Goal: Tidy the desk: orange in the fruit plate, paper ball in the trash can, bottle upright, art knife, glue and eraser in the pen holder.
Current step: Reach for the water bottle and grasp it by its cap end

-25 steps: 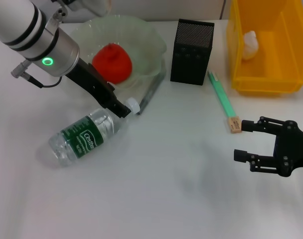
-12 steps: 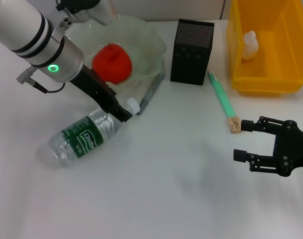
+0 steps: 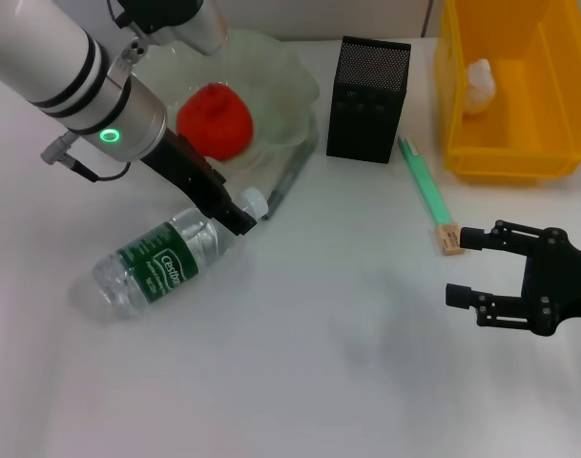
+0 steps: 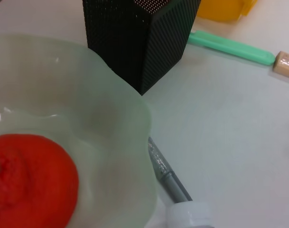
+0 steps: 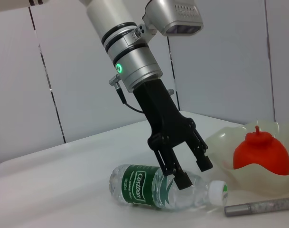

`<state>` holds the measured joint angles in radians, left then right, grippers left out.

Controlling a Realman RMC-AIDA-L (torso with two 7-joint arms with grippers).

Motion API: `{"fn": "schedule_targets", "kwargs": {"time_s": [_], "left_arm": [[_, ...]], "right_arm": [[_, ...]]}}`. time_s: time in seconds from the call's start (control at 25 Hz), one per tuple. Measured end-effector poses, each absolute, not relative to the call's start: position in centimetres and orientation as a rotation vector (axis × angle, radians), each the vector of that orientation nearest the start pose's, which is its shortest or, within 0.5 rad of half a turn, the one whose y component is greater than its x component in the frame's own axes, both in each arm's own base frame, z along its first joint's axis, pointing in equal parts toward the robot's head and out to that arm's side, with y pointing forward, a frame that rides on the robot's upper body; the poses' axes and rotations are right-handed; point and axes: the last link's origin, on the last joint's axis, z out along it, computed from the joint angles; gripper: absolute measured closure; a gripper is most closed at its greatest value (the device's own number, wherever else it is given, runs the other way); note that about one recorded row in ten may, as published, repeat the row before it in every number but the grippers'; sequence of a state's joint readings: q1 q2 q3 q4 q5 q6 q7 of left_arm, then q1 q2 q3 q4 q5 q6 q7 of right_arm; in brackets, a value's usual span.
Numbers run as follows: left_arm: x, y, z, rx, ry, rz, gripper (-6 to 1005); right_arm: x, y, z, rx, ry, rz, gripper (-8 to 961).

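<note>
Bottle [image 3: 159, 261] lying on its side on the table [image 3: 300, 382], toward the left edge, white cap [image 3: 256, 202] pointing to the far side and toward the fruit plate [image 3: 280, 91]. Left hand [image 3: 235, 218] down at the bottle's neck just behind the cap, spread open with 1 finger on either side of the clear shoulder, seen plainly from the right wrist view [image 5: 191, 173]; not closed on it. Orange [image 3: 215, 120] sitting inside the fruit plate near the far-left corner. Grey pen-like stick [image 3: 288, 183] lying beside the plate's rim, close to the cap. Pen holder [image 3: 367, 99] standing upright just right of the plate, near the far edge. Green flat tool [image 3: 424, 191] lying right of the pen holder, its near end touching the eraser [image 3: 450, 239]. Trash can [image 3: 515, 91] at the far-right corner, white paper ball [image 3: 480, 84] inside. Right hand [image 3: 462, 267] open near the right edge, low over the table, its farther finger just beside the eraser, nothing held.
</note>
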<state>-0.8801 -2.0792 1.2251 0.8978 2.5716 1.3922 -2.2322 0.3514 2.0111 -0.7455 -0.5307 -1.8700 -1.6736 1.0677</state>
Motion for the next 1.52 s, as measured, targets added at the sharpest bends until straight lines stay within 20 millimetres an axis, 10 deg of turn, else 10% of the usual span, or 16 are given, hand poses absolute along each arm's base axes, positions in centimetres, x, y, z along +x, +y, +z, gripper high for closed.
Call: {"fn": "schedule_targets", "kwargs": {"time_s": [1.52], "left_arm": [[-16.6, 39.1, -7.1, -2.853, -0.597, 0.479, 205]], "right_arm": [[31.0, 26.6, 0.8, -2.708, 0.471, 0.791, 175]]}}
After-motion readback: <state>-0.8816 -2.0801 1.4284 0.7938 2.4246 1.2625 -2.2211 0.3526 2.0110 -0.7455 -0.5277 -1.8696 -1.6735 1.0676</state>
